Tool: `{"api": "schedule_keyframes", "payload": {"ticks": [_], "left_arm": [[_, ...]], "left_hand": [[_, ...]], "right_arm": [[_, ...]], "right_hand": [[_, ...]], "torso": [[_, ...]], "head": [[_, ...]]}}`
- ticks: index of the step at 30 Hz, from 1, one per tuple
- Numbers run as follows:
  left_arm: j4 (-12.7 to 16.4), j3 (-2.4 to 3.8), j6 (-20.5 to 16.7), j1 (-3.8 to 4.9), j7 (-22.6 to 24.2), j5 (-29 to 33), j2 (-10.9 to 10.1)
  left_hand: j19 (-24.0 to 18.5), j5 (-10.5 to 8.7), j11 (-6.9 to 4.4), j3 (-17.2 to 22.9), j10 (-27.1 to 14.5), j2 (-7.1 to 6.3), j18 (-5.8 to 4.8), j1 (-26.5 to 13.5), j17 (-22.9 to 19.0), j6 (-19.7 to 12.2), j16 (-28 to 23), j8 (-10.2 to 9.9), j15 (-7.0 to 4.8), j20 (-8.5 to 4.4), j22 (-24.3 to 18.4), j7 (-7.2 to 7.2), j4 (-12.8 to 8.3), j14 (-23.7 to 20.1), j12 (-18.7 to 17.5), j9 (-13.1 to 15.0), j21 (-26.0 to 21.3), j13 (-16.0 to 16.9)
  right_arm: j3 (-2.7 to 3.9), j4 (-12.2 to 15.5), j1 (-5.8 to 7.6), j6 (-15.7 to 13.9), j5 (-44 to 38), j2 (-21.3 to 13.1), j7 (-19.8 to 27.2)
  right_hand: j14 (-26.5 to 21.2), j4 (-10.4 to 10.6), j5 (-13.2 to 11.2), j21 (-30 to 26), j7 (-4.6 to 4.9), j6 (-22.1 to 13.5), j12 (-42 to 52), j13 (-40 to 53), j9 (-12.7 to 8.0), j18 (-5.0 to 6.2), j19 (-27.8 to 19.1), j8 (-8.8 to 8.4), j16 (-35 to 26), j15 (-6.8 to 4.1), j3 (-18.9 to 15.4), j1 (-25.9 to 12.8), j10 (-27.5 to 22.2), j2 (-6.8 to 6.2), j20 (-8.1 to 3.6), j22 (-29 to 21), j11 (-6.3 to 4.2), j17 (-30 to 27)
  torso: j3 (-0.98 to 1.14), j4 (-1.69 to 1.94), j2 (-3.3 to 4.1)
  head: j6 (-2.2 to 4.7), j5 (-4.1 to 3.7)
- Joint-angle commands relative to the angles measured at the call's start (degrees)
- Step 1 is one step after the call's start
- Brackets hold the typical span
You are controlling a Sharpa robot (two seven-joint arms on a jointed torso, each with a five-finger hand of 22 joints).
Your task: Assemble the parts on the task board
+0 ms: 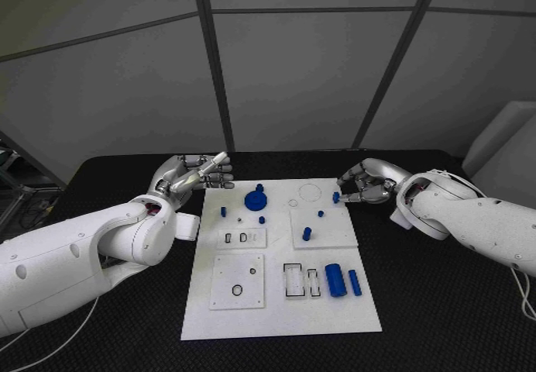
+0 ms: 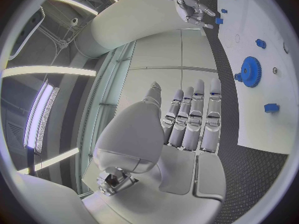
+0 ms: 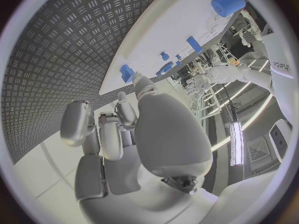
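Two hands hovering at the far corners of the white task board (image 1: 280, 310); blue parts sitting loose on it.
Left hand (image 1: 196, 177) is hanging open, fingers straight. Right hand (image 1: 363, 186) is reaching for a small blue peg (image 1: 335, 197) at the board's edge. Parts are looking light, rigid, smooth plastic; gear (image 1: 255, 201) toothed, best pinched by its hub.

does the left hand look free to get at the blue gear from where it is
Probably yes. The left hand holds nothing, fingers straight, at the task board's far left corner. The blue gear stands close beside it with nothing between them.
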Motion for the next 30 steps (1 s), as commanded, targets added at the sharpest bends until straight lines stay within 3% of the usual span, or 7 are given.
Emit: {"api": "schedule_keyframes", "payload": {"ticks": [1,30], "left_arm": [[0.02,0.06,0.8,0.1,0.59,-0.07,0.13],[-0.3,0.06,0.84,0.08,0.52,-0.07,0.26]], "left_hand": [[0.18,-0.36,0.2,0.11,-0.35,0.62,2.88,0.17,0.13,-0.05,-0.42,-0.39,0.28,0.27,-0.1,0.32,-0.26,-0.14,-0.19,-0.05,-0.37,-0.07],[0.19,-0.33,0.2,0.27,-0.38,0.82,2.89,0.33,0.21,-0.03,-0.53,-0.44,0.28,0.28,-0.14,0.34,-0.36,-0.11,-0.19,-0.04,-0.4,-0.06]], "right_arm": [[0.04,-0.31,-0.02,1.37,-0.37,0.31,-0.18],[0.03,-2.37,-1.18,1.39,-1.03,2.42,-0.42]], "right_hand": [[5.08,-0.36,0.25,0.16,0.06,0.45,0.26,0.1,0.08,0.26,0.22,0.3,0.37,-0.39,-0.06,0.05,0.37,0.54,-0.21,0.11,0.02,10.36],[5.18,-0.88,0.21,0.55,0.13,3.14,0.97,0.83,0.14,0.12,0.7,0.97,0.56,-0.4,0.97,0.94,1.17,2.86,-0.25,0.91,0.01,10.76]], "torso": [[0.04,-0.01,0.0],[0.05,0.03,-0.01]], "head": [[-0.06,0.06],[-0.34,0.38]]}}
